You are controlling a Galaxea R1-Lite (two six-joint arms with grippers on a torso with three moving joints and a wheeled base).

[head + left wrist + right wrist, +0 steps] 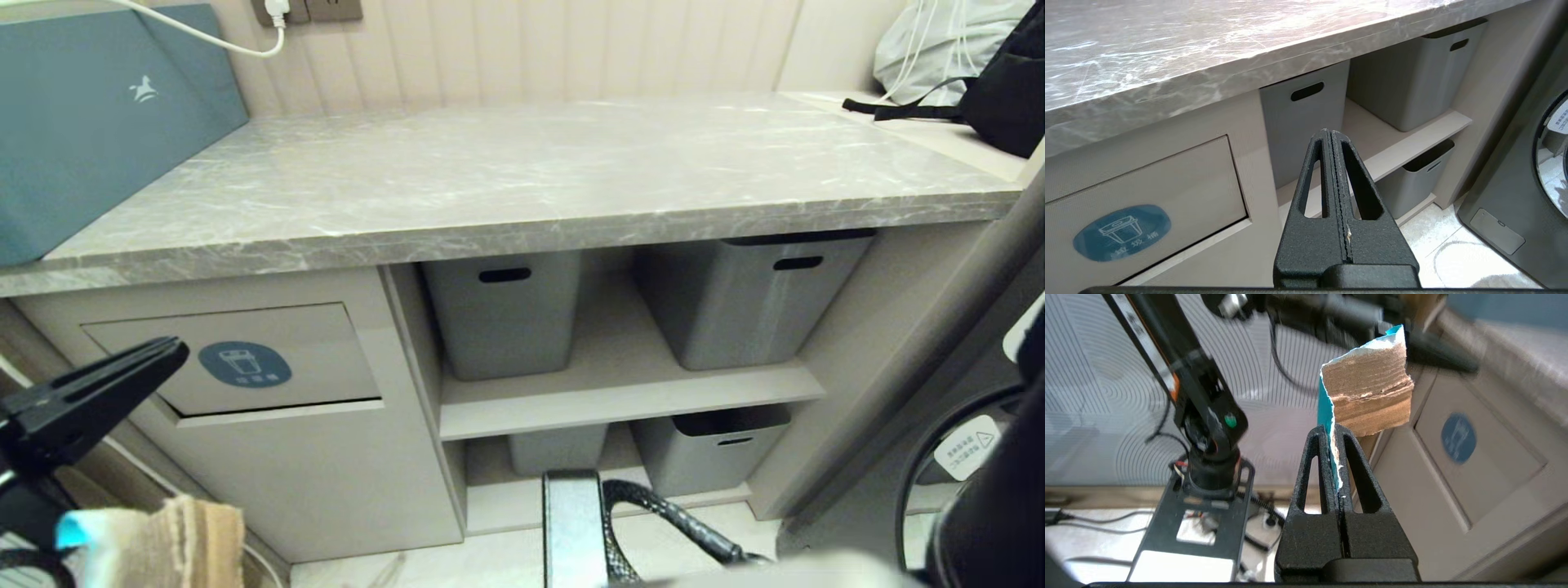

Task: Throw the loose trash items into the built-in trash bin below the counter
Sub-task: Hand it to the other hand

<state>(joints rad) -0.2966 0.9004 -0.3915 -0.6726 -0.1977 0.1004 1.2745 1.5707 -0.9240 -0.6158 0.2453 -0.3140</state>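
Observation:
My right gripper (1335, 433) is shut on a torn cardboard scrap (1367, 400) with a turquoise face. In the head view that scrap (175, 539) shows at the bottom left, low in front of the beige cabinet. The bin flap (318, 343) with its round blue sticker (244, 364) sits under the marble counter (522, 180), with a thin dark gap along its lower edge. My left gripper (173, 354) is shut and empty, with its tip just left of the sticker in front of the flap (1180, 192). The other two scraps are out of view.
Grey plastic bins (502, 310) (747, 298) (710, 449) stand on open shelves right of the flap. A teal box (98, 122) leans at the counter's left end and a black bag (1004, 90) lies far right. A dark washing machine (1527, 183) stands beyond the shelves.

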